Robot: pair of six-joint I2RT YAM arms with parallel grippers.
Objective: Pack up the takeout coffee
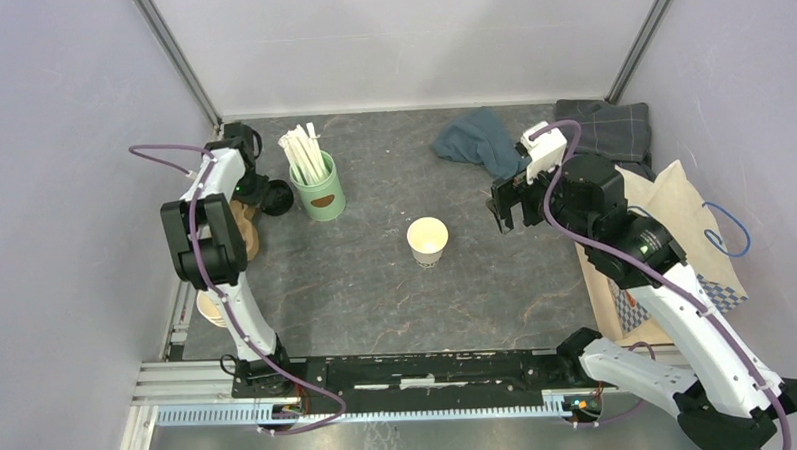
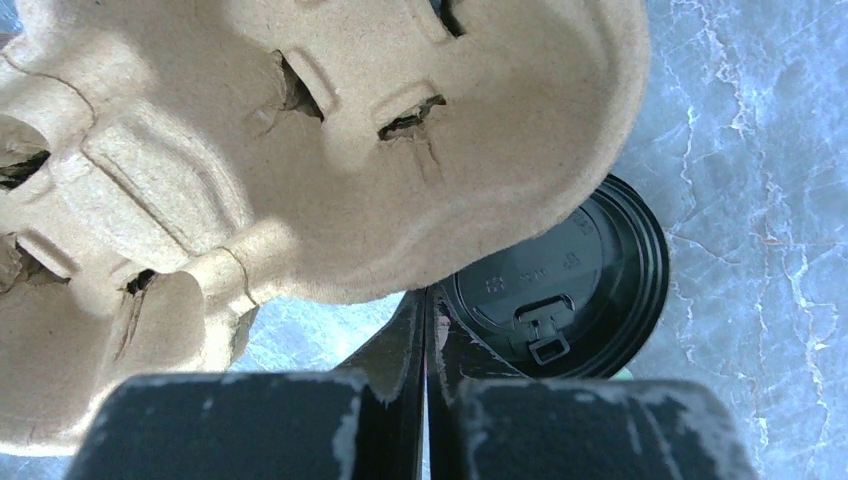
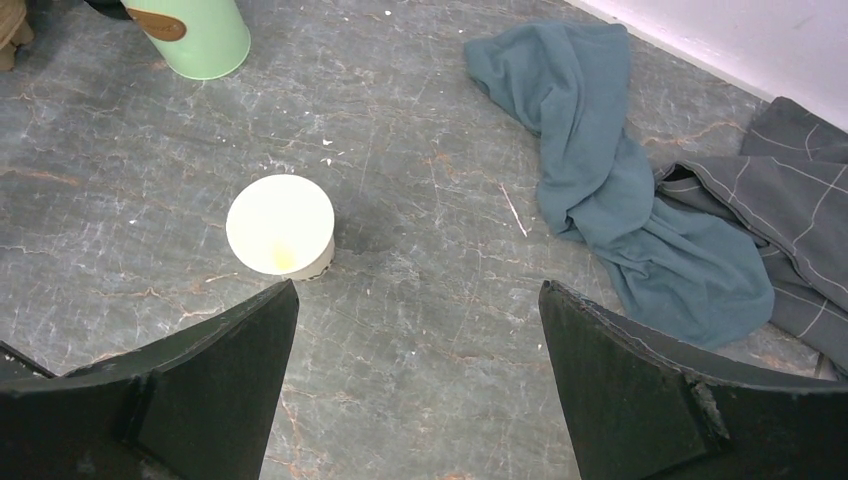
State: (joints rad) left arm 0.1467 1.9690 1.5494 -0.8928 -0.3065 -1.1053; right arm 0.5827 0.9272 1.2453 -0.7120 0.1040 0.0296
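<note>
Beside the black lid, a green mug holds white sticks

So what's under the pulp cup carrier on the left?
A black lid pokes out from beneath the carrier's edge. Whether a cup sits below the lid, and anything else under the carrier, is hidden.

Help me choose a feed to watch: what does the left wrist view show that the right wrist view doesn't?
Only left wrist: the shut left gripper. Only right wrist: the lidless paper cup, teal cloth, grey checked cloth, green mug, and the open right gripper. Both: the marbled grey table, the moulded cardboard carrier and the black lid, though the right wrist view shows only the edges of the last two.
</note>
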